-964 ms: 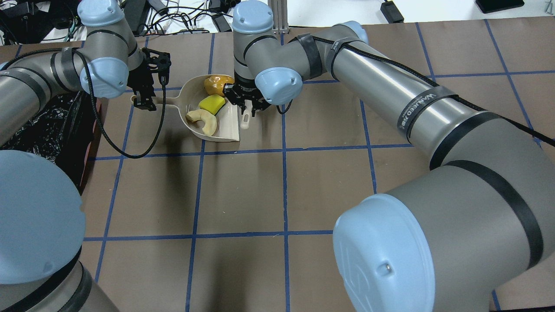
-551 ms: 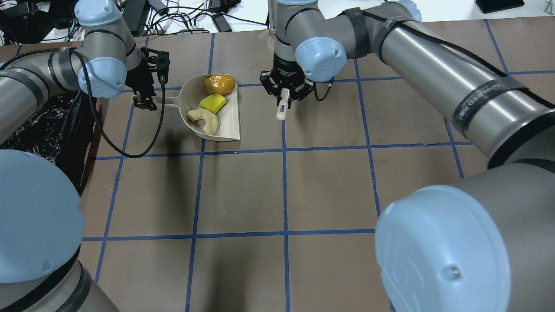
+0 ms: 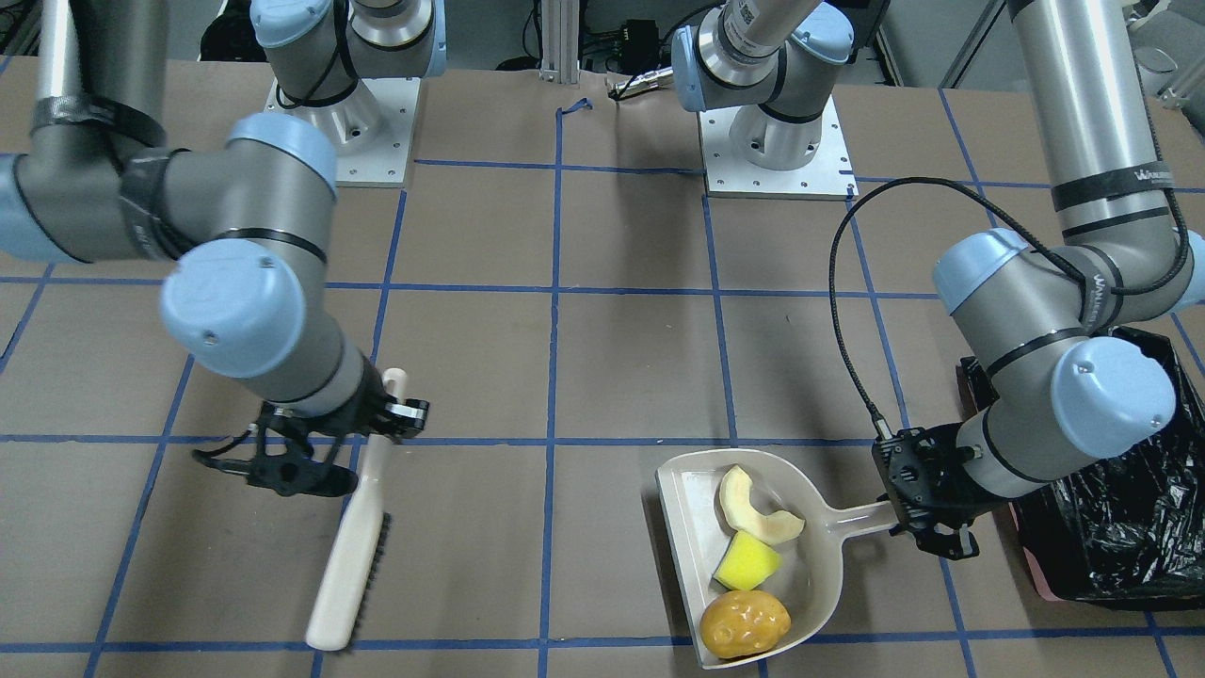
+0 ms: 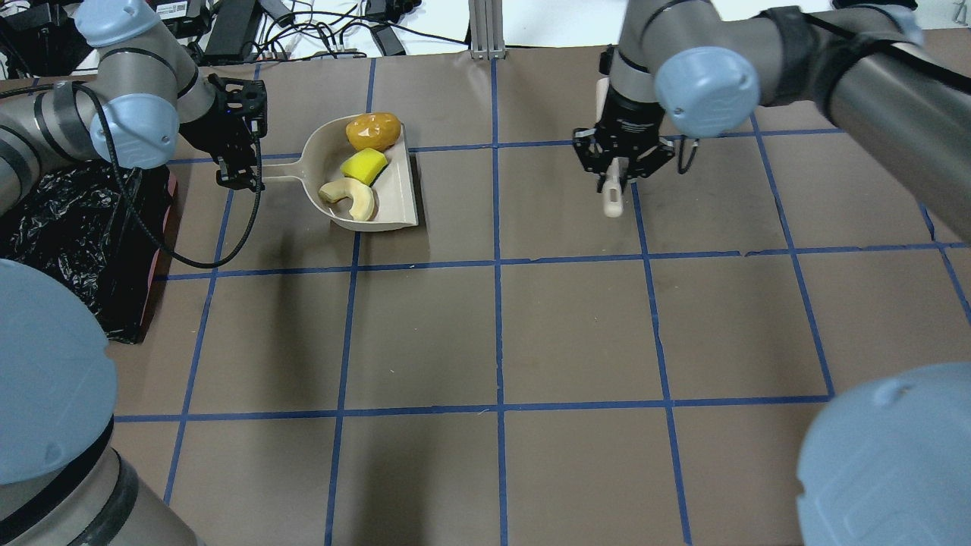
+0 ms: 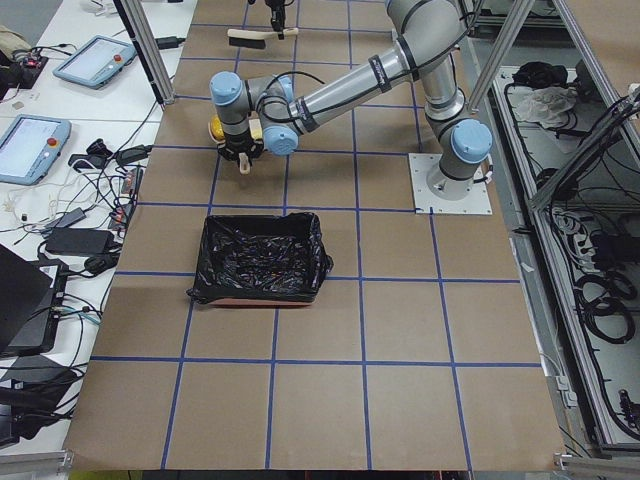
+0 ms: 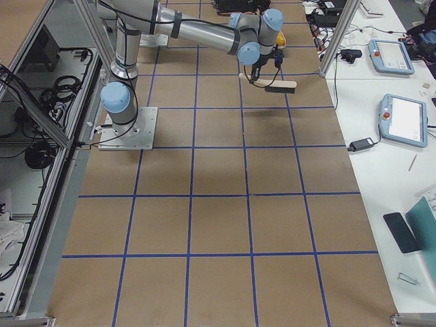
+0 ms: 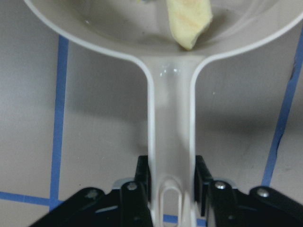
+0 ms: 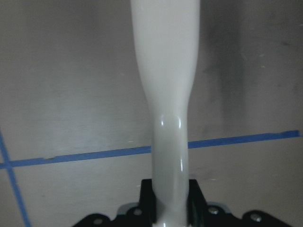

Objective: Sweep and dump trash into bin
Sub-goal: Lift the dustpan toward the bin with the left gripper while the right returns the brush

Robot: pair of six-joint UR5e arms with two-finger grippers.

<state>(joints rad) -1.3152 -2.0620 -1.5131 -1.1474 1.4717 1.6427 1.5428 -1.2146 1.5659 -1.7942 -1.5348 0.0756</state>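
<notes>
The cream dustpan (image 4: 398,205) is at the far left of the table and holds all the trash: a yellow-brown potato (image 4: 373,130), a yellow-green wedge (image 4: 364,166) and a pale curved slice (image 4: 350,199). My left gripper (image 4: 241,176) is shut on the dustpan's handle (image 7: 171,142). My right gripper (image 4: 618,176) is shut on the cream handle (image 8: 165,71) of a brush (image 3: 348,574), well to the right of the dustpan. The bin (image 4: 68,227), lined with a black bag, stands left of the dustpan, beside my left arm.
The brown table cover has a blue tape grid. Cables and devices lie beyond the far edge (image 4: 318,30). The left gripper's black cable (image 4: 227,250) loops over the table between the bin and the dustpan. The brush bristles (image 3: 377,556) point toward the dustpan side.
My right gripper has carried the brush to the right, away from the dustpan. My left gripper and the dustpan have shifted a little left and toward the far edge.
</notes>
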